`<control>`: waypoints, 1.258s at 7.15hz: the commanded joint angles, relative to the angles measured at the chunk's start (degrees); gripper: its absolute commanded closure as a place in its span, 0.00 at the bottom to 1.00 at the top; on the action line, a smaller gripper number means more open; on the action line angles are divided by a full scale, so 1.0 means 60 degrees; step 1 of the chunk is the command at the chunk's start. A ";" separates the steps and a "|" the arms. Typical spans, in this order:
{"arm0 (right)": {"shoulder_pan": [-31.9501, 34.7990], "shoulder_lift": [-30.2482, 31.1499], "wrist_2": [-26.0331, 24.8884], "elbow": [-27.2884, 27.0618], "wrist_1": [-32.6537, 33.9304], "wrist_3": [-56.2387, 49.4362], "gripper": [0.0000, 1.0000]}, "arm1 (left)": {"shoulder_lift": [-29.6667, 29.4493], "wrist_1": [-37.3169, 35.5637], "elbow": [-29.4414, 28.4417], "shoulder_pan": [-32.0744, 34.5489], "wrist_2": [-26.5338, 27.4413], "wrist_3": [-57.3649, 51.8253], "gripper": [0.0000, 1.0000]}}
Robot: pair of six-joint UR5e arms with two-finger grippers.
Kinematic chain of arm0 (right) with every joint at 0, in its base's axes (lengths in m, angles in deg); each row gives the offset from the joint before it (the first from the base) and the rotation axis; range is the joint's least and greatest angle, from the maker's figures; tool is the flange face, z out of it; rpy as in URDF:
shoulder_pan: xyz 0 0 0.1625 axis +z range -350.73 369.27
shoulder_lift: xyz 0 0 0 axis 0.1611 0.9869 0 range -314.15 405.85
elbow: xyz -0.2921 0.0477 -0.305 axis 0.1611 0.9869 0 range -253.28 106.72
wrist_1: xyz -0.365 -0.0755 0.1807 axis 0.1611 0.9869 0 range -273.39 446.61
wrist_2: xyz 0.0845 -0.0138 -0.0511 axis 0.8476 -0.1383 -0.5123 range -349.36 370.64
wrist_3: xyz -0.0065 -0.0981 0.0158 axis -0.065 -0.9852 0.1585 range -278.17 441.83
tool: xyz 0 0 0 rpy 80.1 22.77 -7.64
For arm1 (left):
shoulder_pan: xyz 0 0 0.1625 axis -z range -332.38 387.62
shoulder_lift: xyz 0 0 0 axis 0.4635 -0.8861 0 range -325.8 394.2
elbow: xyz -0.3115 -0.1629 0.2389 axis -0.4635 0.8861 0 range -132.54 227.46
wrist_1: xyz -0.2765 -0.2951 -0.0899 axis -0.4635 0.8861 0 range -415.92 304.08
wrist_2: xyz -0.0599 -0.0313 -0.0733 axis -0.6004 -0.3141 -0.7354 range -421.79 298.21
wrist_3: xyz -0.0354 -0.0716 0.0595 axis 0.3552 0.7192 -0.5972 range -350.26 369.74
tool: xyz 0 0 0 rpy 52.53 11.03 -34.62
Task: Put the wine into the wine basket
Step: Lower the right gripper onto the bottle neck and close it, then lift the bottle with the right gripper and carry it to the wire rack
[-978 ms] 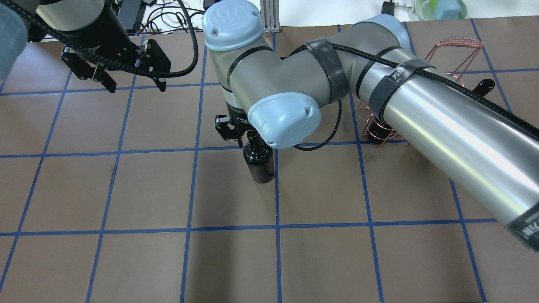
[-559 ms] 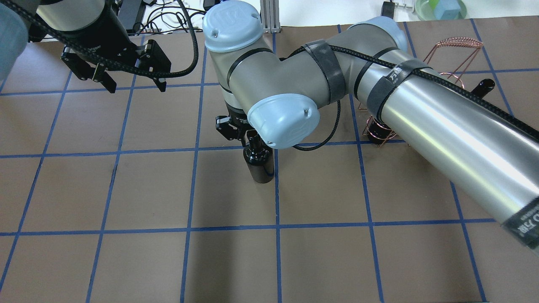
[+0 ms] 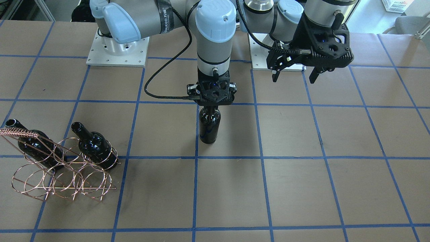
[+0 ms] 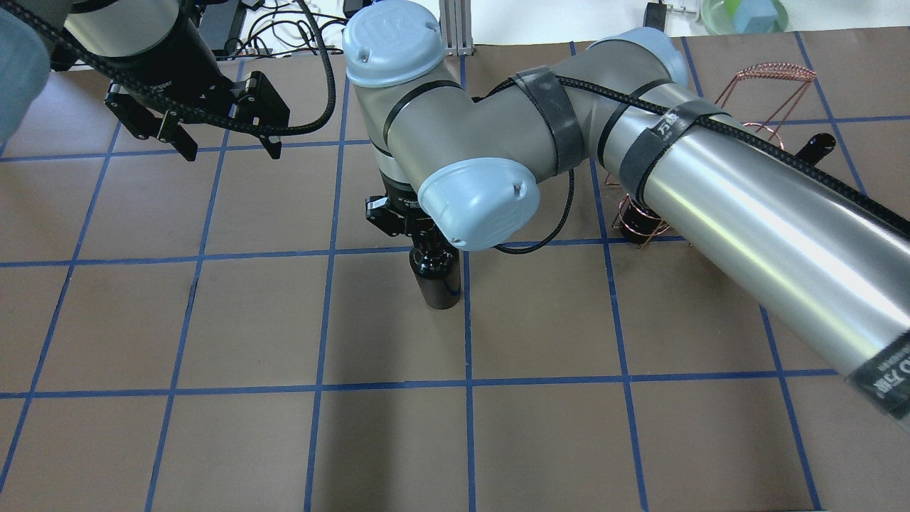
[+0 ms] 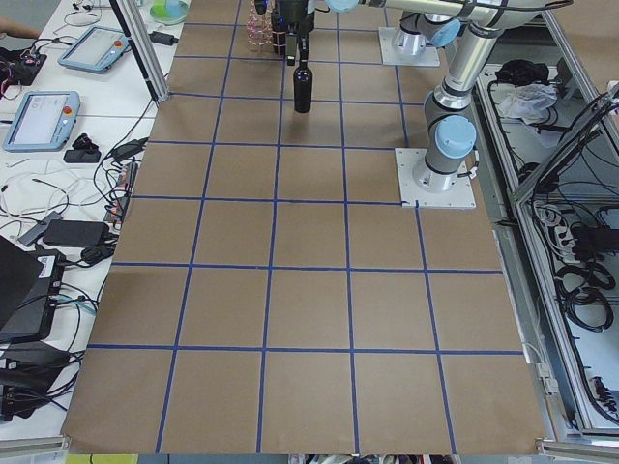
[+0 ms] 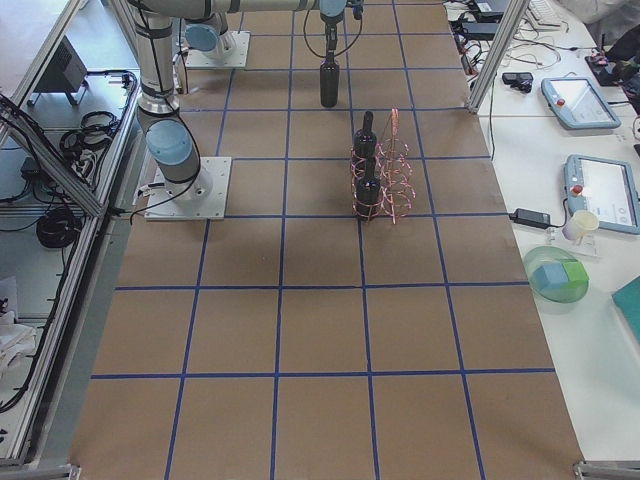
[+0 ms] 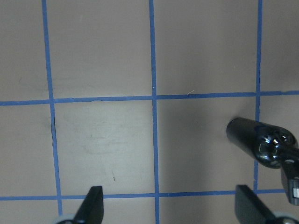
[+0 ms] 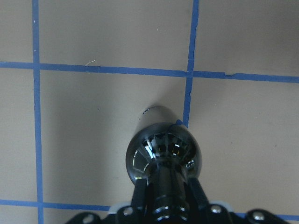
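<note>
— What covers the table (image 4: 178,320)?
— Brown paper, squared off by blue tape lines (image 4: 468,334).
— And beside it?
— A white bench (image 6: 600,400) with a teach pendant (image 6: 575,102), a green bowl (image 4: 718,25) holding a blue block (image 4: 755,14), and tangled cables (image 4: 274,32).

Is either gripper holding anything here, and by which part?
The right gripper is shut on the upright wine bottle, clamping its neck. The left gripper is open and holds nothing.
</note>
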 commanded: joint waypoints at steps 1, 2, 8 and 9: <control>-0.0153 0.0080 -0.0048 0.0099 -0.0009 -0.0251 1.00 | 0.0018 0.0000 0.0005 0.0000 0.0000 0.0000 0.00; -0.0299 0.0124 -0.0150 0.0144 -0.0024 -0.0500 1.00 | 0.0032 0.0000 0.0005 0.0000 0.0000 0.0000 0.00; -0.2844 0.2243 -0.0225 0.0188 -0.2448 -0.2944 1.00 | 0.0062 0.0000 0.0078 0.0015 0.0000 0.0014 0.00; -0.3314 0.2611 -0.0224 0.0188 -0.3036 -0.3456 1.00 | 0.0062 -0.0015 0.0078 0.0015 0.0000 0.0000 0.00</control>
